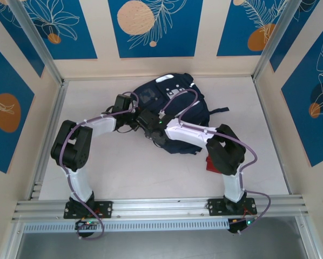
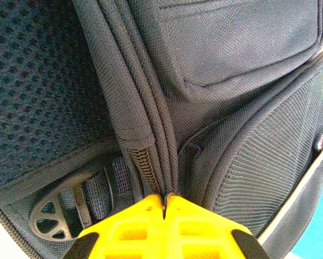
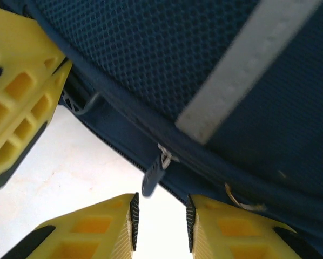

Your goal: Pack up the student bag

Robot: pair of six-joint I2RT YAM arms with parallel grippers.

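Setting: pale bench (image 1: 123, 172), boxed in by blue floral wall panels (image 1: 153, 27).
Left end effector (image 2: 164, 208): jaws closed together, tips pressed against a zipper seam (image 2: 142, 167) of the student bag (image 1: 150, 94); whether fabric is pinched cannot be told.
Right end effector (image 3: 161, 221): jaws a narrow gap apart, nothing between them; zipper pull (image 3: 152, 178) hangs just above the gap.
Student bag: lies at the bench's far middle, both arms reaching onto its near side.

Seemingly free tabletop (image 1: 129, 172) before student bag (image 1: 172, 102)
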